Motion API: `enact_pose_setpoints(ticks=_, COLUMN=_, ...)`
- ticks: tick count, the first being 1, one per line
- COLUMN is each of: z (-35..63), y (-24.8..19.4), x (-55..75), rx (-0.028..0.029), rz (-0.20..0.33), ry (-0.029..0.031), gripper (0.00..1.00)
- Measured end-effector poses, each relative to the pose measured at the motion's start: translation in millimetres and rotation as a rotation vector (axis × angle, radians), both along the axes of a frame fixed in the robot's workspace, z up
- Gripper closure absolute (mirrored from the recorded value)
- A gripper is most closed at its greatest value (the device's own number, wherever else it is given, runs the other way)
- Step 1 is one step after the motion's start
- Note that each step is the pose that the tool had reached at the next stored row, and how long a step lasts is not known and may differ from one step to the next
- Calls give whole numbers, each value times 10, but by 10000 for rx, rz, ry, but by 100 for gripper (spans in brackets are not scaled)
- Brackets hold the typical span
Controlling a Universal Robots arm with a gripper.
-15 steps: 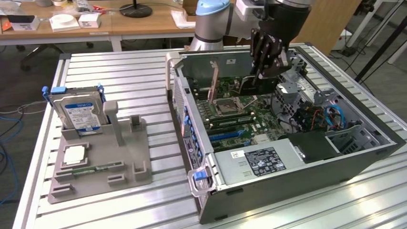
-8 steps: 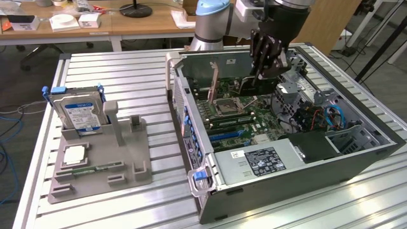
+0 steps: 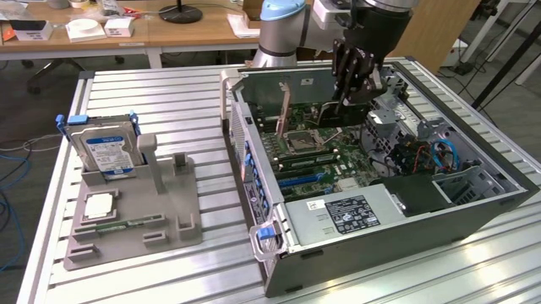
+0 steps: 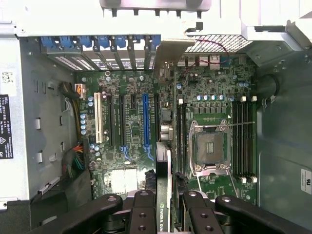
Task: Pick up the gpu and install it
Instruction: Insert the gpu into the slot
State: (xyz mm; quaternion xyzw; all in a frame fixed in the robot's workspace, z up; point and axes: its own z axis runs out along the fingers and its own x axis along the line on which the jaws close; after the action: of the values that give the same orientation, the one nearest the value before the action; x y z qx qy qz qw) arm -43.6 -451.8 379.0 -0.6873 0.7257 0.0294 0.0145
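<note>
The gpu (image 3: 325, 114) stands on edge inside the open computer case (image 3: 486, 206), above the motherboard. My gripper (image 3: 351, 88) is opening at its upper edge. In the wrist view the gpu (image 4: 163, 165) shows edge-on as a thin dark strip with an NVIDIA label, and its metal bracket (image 4: 166, 56) reaches the rear slot openings. The black fingers (image 4: 144, 207) flank it on both sides. It stands over the board between the blue expansion slot (image 4: 145, 122) and the CPU socket (image 4: 209, 148). I cannot tell whether its lower edge touches a slot.
A grey fixture (image 3: 169, 209) at the exterior view's left holds a silver hard drive (image 3: 106, 149), a processor chip (image 3: 100, 206) and a memory stick (image 3: 127, 223). In the case are a power supply (image 3: 351, 212), cables (image 3: 439, 155) and memory slots (image 4: 243, 136). Desks stand behind.
</note>
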Motion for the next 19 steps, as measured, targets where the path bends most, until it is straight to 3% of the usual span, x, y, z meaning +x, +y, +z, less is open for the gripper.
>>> enact_pose_setpoints(ticks=19, z=-91, y=0, x=-16, rx=1, rz=-1, ry=0, gripper=74)
